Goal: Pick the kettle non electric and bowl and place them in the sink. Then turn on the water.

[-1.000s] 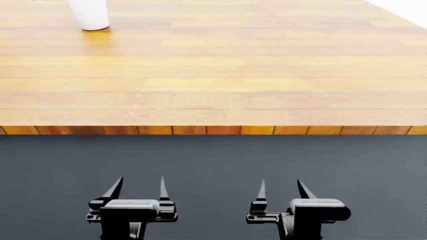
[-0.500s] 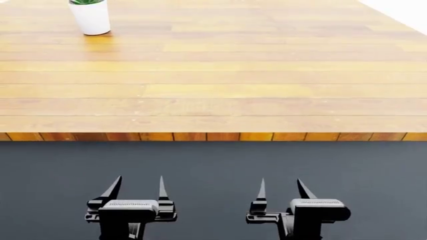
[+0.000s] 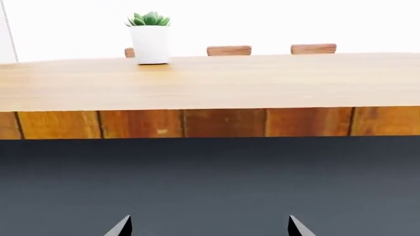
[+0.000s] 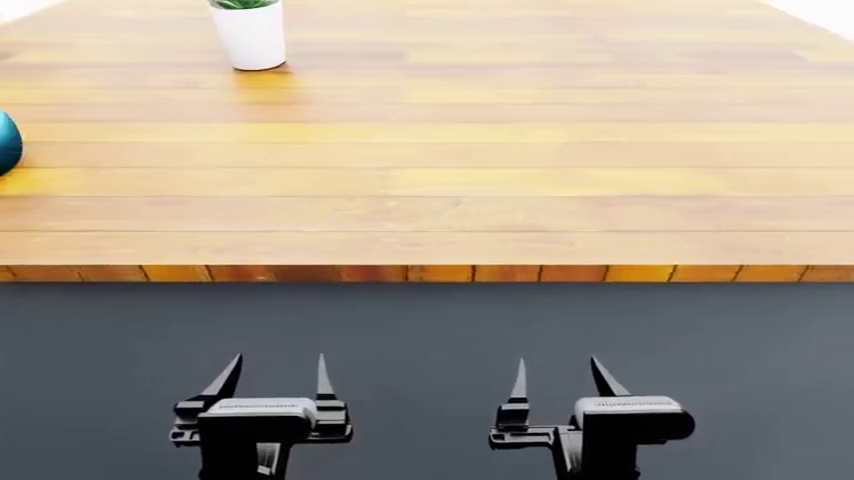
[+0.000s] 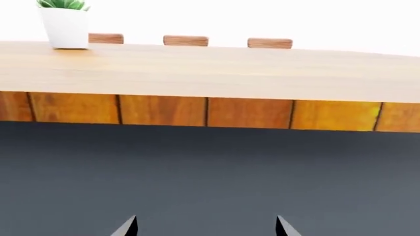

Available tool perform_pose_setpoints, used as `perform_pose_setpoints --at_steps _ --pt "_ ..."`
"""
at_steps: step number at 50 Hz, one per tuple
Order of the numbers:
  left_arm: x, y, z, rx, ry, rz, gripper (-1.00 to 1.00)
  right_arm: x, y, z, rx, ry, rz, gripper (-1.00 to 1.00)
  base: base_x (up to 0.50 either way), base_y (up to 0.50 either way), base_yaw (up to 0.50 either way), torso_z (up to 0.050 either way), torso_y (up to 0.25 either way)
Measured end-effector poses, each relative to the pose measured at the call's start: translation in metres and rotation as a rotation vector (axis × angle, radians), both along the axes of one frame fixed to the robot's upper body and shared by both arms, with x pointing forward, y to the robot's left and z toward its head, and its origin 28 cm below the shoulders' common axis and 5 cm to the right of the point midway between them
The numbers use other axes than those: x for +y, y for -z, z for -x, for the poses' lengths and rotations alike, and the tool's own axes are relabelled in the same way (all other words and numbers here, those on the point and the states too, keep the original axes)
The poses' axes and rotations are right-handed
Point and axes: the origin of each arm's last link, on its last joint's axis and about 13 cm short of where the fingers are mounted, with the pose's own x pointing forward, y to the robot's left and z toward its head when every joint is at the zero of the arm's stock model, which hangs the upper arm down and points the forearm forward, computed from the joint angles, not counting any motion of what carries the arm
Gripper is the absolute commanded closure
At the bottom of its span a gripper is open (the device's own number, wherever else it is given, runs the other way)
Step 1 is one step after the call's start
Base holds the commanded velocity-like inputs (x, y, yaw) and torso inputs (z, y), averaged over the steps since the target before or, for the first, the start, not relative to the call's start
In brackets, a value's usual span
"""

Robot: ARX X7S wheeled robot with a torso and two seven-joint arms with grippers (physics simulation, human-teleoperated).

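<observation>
While both arms are hanging low in front of the counter (image 4: 427, 200), neither one is touching anything. From the head camera, the left gripper (image 4: 272, 375) is sitting with its two pointed fingers spread apart, nothing between them, and the right gripper (image 4: 563, 378) is doing the same, fingers parted and empty. Both are hovering over the dark grey front below the wooden counter edge, well short of the top surface.

The kettle (image 4: 7, 143) is just peeking in at the far left edge of the head view, only a sliver of glossy teal showing, so I can't tell which way the spout or handle is pointing. It's sitting on the counter, well apart from both grippers and off to the left of the left one.

A white plant pot (image 4: 251, 38) with a small green plant is standing upright toward the back of the counter, left of centre. It's also showing in the left wrist view (image 3: 149, 44) and the right wrist view (image 5: 64, 32). Behind the counter in the wrist views, three wooden chair backs (image 3: 228, 50) are poking up against a plain white wall.
</observation>
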Motion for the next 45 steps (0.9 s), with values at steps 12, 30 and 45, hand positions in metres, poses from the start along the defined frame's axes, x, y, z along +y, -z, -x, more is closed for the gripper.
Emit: perform_pose_setpoints --at_steps 12,30,45 --pt "0.0006 -0.0019 0.0019 -0.011 -0.018 0.037 -1.0 -0.0003 -0.0003 0.0014 -0.01 0.0 -0.005 -1.0 0.0 0.5 0.0 0.0 0.0" --pt "0.0006 -0.0007 0.0037 0.015 -0.023 0.051 -1.0 -0.0008 -0.0007 0.0019 -0.014 0.002 -0.015 -1.0 0.0 0.5 0.0 0.0 0.0" --pt "0.001 0.0002 0.004 0.023 -0.03 0.045 -1.0 -0.0011 -0.0009 0.0021 -0.016 0.004 -0.021 -1.0 0.0 0.5 0.0 0.0 0.0"
